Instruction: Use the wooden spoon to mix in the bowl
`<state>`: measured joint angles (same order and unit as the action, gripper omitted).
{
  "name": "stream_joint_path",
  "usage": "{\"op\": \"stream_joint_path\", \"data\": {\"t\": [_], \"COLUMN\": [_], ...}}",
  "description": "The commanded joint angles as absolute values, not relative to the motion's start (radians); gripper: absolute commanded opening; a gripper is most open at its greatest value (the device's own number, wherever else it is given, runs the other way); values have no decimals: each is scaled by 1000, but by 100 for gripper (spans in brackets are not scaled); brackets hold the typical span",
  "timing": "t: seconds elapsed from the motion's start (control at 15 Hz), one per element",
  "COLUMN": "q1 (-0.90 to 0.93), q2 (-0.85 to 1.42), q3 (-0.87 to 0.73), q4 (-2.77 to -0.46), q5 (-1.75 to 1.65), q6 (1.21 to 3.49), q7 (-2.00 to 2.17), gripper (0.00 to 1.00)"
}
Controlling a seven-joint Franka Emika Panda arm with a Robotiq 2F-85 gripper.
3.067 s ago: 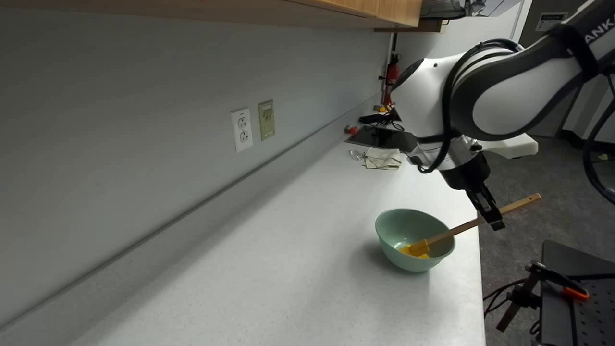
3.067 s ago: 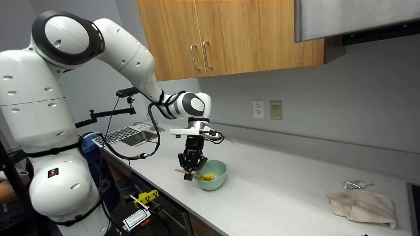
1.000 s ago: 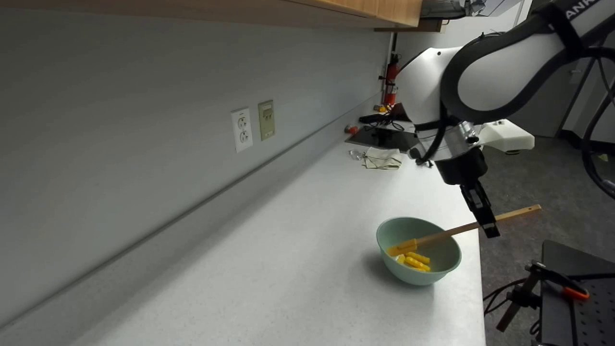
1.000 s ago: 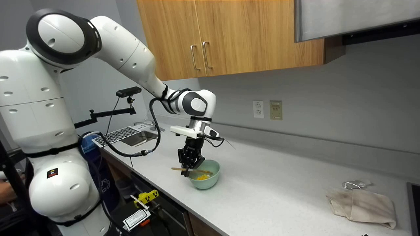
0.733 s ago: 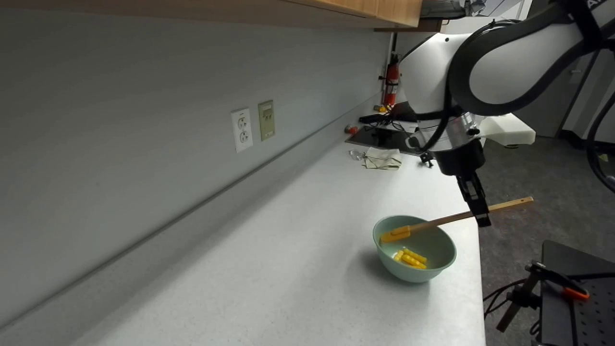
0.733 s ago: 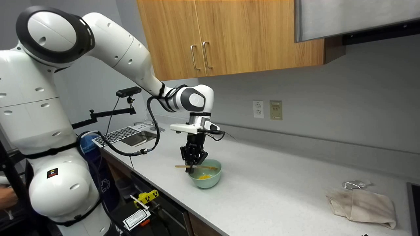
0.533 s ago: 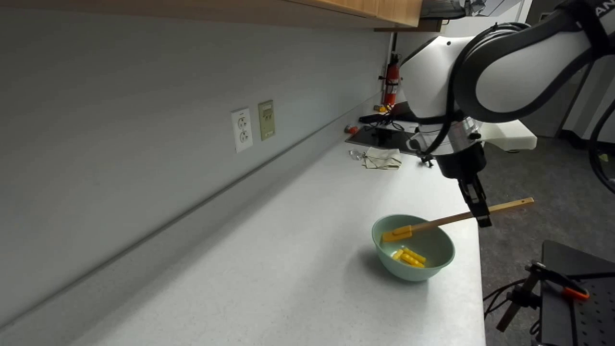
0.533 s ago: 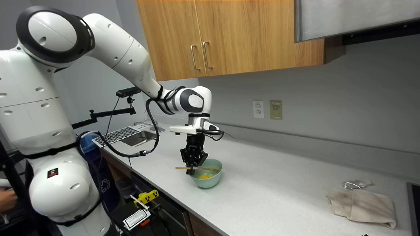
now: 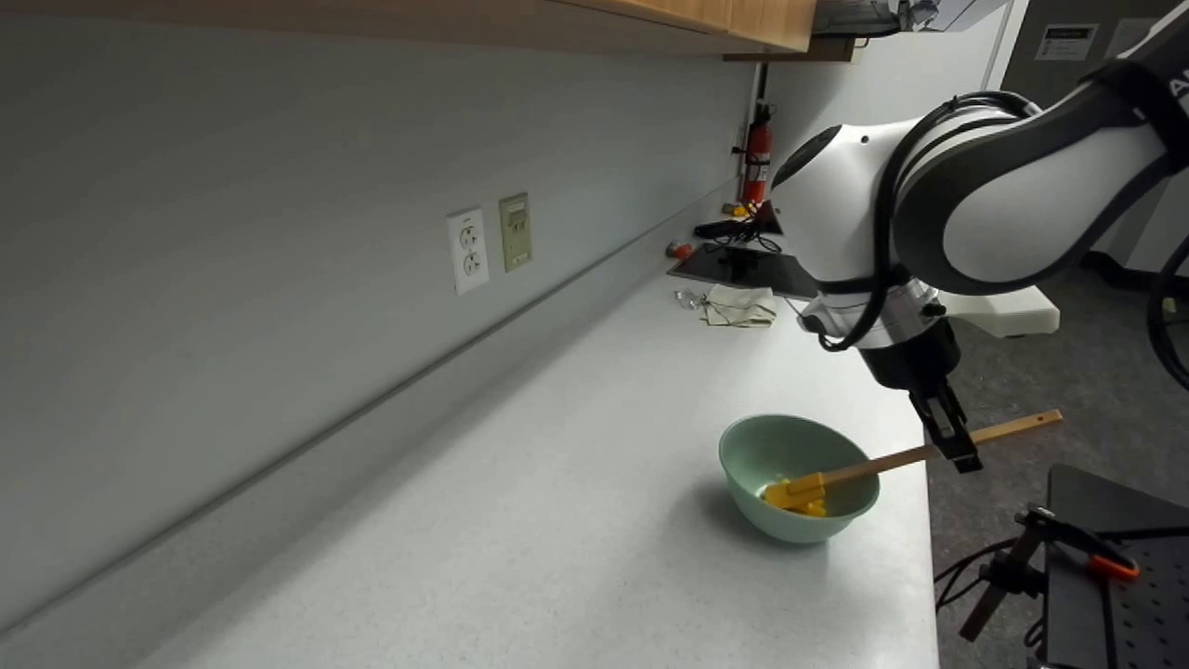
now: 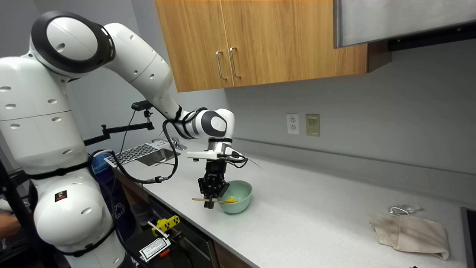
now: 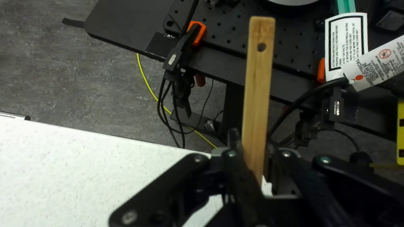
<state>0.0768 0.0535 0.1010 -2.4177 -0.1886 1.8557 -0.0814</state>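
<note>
My gripper (image 9: 961, 453) is shut on the handle of the wooden spoon (image 9: 892, 462), just outside the bowl's rim in both exterior views. The handle's free end, with a small hole, sticks out past the fingers in the wrist view (image 11: 258, 94). The spoon slopes down over the rim, and its yellow head (image 9: 791, 491) is low inside the mint green bowl (image 9: 769, 446), on or against yellow pieces (image 9: 817, 509). These pieces are partly hidden by the head. The bowl (image 10: 244, 193) stands upright on the counter and is out of view in the wrist view.
The bowl is near the edge of the white counter (image 9: 520, 520). A folded cloth (image 10: 412, 234) and a clear item (image 10: 401, 209) lie farther along. A sink (image 10: 156, 157) is behind the arm. Wooden cabinets (image 10: 279, 41) hang above. A black cart (image 11: 132, 22) stands beyond the edge.
The spoon head rose against the bowl's wall, then came down onto the yellow pieces. In the last half second my gripper moved lower and outward from the bowl. The bowl shifted slightly earlier.
</note>
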Motion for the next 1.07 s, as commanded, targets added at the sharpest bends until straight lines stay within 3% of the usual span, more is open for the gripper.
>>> {"op": "stream_joint_path", "data": {"t": [0.0,0.47,1.0], "q1": [86,60,85], "q2": [66,50,72], "q3": [107,84,89], "q4": [-2398,-2337,-2350], "q5": [-141,93,-48], "q6": [1821,1787,1765], "q7": [-119,-233,-133], "gripper": [4,4,4]}}
